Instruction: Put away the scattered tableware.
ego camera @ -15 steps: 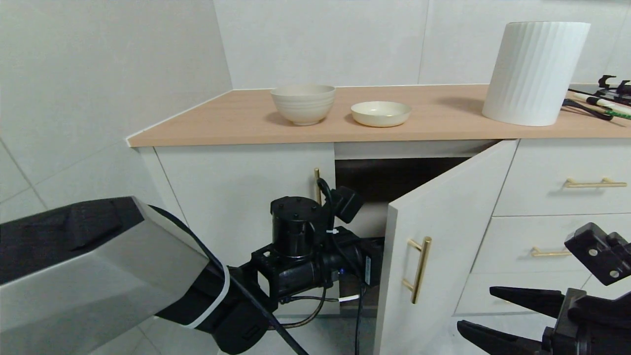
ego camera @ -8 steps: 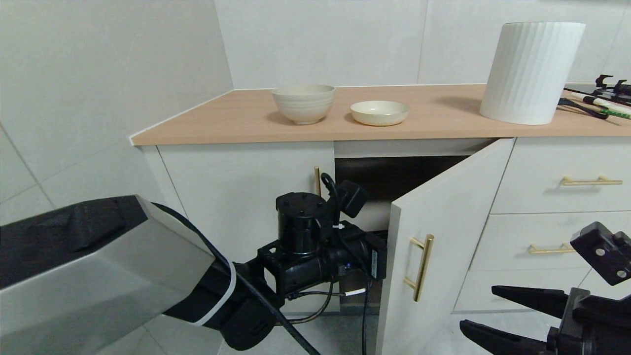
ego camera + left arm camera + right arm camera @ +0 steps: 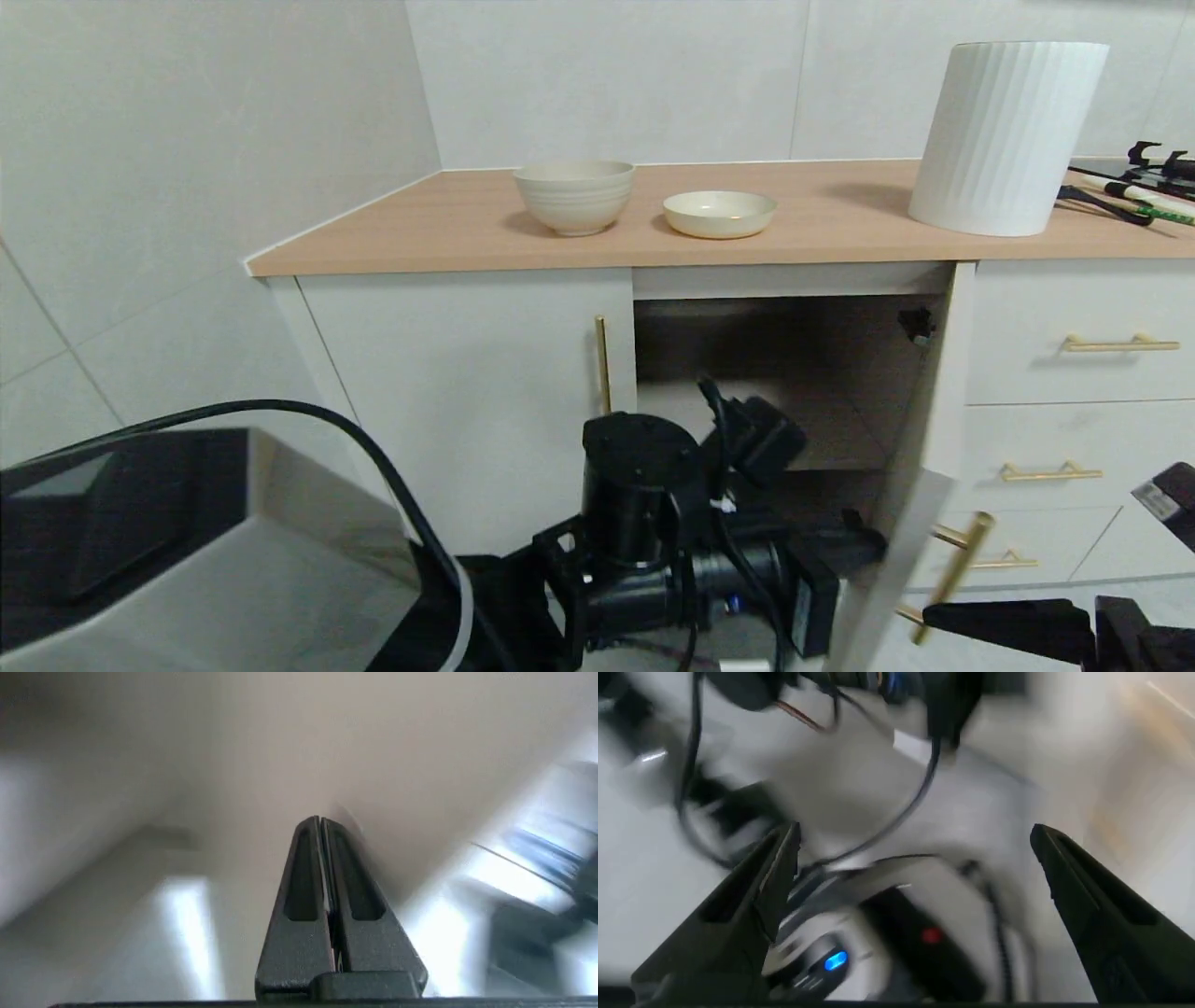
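A: Item one, tableware, location?

B: Bowl [image 3: 573, 196] and shallow dish [image 3: 720, 214]. Both stand upright on the countertop [image 3: 420, 233], near each other but apart, the dish at 3 o'clock of the bowl. Both are round, so neither has a long axis. As a pair they run 9-to-3 along the counter.

A: Item two, grippers?

B: Left gripper [image 3: 320, 826]: fingers pressed together, nothing between them. It sits low at 4 to 5 o'clock in the head view, in front of the cabinet opening [image 3: 784, 373]. Right gripper [image 3: 915, 833]: fingers spread wide, empty, low at 4 o'clock in the head view.

A: Bearing from jaws to tableware?

B: About 11 o'clock from the left, well above it. About 10 o'clock from the right, well apart. The left looks nearer to both pieces.

A: Obstructions?

B: The left gripper is out in front of the counter's edge, against the open door's inner face. The cabinet door [image 3: 920, 504] stands wide open between the two grippers.

A: Other stock?

B: Ribbed white container [image 3: 1008, 135] at 3 o'clock of the dish, well apart. Tools [image 3: 1134, 191] beyond it. Drawers [image 3: 1074, 411] with gold handles at the right.
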Controlling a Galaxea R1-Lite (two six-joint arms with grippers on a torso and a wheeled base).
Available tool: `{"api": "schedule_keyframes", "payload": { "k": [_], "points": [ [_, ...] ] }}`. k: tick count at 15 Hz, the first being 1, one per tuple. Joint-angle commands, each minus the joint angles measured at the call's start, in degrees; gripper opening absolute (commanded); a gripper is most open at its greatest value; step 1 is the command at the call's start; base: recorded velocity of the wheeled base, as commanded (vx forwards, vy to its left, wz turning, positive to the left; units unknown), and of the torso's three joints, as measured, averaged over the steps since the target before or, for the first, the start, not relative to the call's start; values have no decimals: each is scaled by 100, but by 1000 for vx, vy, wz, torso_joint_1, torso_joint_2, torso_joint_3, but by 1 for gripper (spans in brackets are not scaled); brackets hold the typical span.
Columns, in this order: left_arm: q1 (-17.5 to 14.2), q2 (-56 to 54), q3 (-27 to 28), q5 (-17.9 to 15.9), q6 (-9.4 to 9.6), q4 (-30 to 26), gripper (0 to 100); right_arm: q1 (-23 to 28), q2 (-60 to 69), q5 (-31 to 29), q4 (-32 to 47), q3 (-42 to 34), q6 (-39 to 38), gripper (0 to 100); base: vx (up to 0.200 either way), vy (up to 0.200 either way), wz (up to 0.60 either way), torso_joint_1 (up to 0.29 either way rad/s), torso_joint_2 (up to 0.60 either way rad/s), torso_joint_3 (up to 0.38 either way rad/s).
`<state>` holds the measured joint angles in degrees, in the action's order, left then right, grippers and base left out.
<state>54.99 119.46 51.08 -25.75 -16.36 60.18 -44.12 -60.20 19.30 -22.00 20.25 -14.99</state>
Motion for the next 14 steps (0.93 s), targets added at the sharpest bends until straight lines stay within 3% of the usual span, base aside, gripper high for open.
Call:
{"api": "schedule_keyframes", "payload": {
  "k": [1, 2, 4, 7, 8, 9, 11, 13, 14],
  "points": [
    [530, -863, -687, -897, -368, -24, 0, -18, 412, 311, 91, -135, 5, 100, 0, 0, 0, 0, 0, 0],
    [521, -942, -731, -1020, -377, -24, 0, -18, 474, 417, 240, -118, 23, 100, 0, 0, 0, 0, 0, 0],
    [-85, -854, -687, -756, -333, -16, 0, -9, 474, 426, 267, -74, 32, 100, 0, 0, 0, 0, 0, 0],
    [-911, -863, -740, -106, -131, -16, 0, 149, 298, 180, 363, 128, -12, 100, 0, 0, 0, 0, 0, 0],
    [-1157, -968, -836, 175, -34, -33, 0, 219, 140, -110, 443, 243, -21, 100, 0, 0, 0, 0, 0, 0],
    [-1368, -1223, -1021, 237, -8, -77, 0, 228, 43, -409, 513, 322, -21, 100, 0, 0, 0, 0, 0, 0],
    [-1843, -2111, -1513, 237, 1, -684, 0, 272, -150, -998, 724, 577, -30, 100, 0, 0, 0, 0, 0, 0],
    [-2361, -3121, -1698, 263, 10, -1615, 0, 378, -247, -1306, 1128, 919, -21, 100, 0, 0, 0, 0, 0, 0],
    [-2678, -3833, -1733, 272, 10, -2380, 0, 413, -300, -1411, 1392, 1192, -21, 100, 0, 0, 0, 0, 0, 0]
  ]
}}
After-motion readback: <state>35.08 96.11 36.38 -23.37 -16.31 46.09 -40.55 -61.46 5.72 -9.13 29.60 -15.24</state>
